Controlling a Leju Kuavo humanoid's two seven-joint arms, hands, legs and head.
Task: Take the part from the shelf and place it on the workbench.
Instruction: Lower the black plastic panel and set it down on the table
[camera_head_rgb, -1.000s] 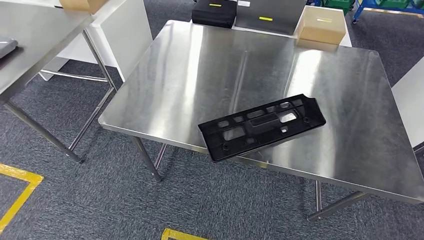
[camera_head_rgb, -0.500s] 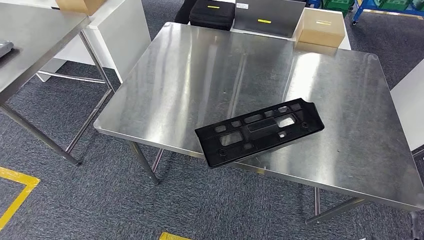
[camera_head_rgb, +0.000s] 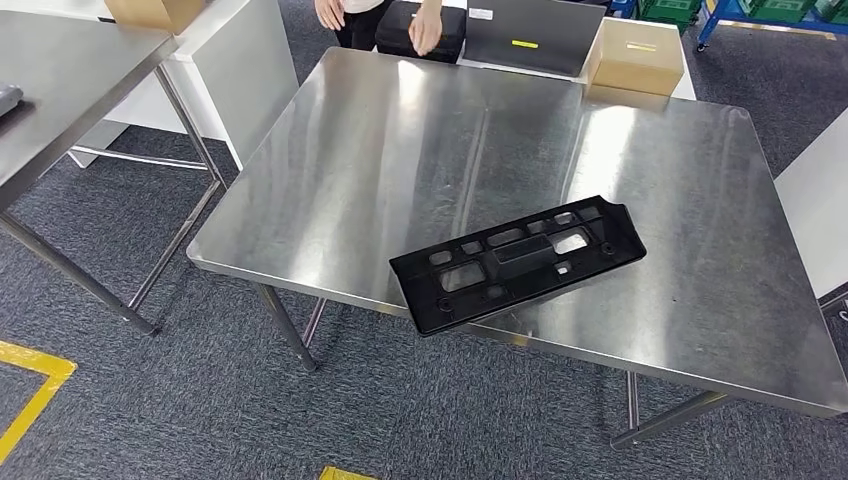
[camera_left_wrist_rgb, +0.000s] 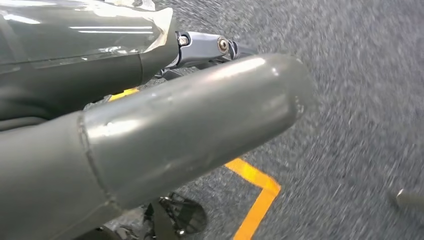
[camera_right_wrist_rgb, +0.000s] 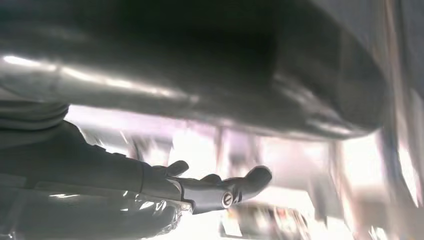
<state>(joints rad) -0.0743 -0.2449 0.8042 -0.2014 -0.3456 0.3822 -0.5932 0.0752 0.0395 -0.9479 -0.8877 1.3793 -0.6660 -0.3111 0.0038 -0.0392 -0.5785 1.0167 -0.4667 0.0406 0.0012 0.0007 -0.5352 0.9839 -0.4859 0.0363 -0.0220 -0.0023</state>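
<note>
The part (camera_head_rgb: 515, 260) is a long black plastic bracket with several cut-outs. It lies flat and slanted on the steel workbench (camera_head_rgb: 400, 150), near the front edge, and its left end juts a little past that edge. Nothing touches it. In the left wrist view my left hand (camera_left_wrist_rgb: 190, 115) hangs over grey carpet and holds nothing, its thick thumb stretched out. My right hand (camera_right_wrist_rgb: 210, 190) appears blurred in the right wrist view, its dark fingers stretched out with nothing in them.
A person's hands (camera_head_rgb: 425, 30) reach in at the workbench's far edge, beside a black case (camera_head_rgb: 452, 30), a grey case (camera_head_rgb: 525, 35) and a cardboard box (camera_head_rgb: 635, 55). A second steel table (camera_head_rgb: 60, 90) stands at the left. Yellow floor tape (camera_head_rgb: 30, 390) marks the carpet.
The head view has shifted slightly. A person's hands have come into view at the workbench's far edge. The part lies in the same spot on the workbench.
</note>
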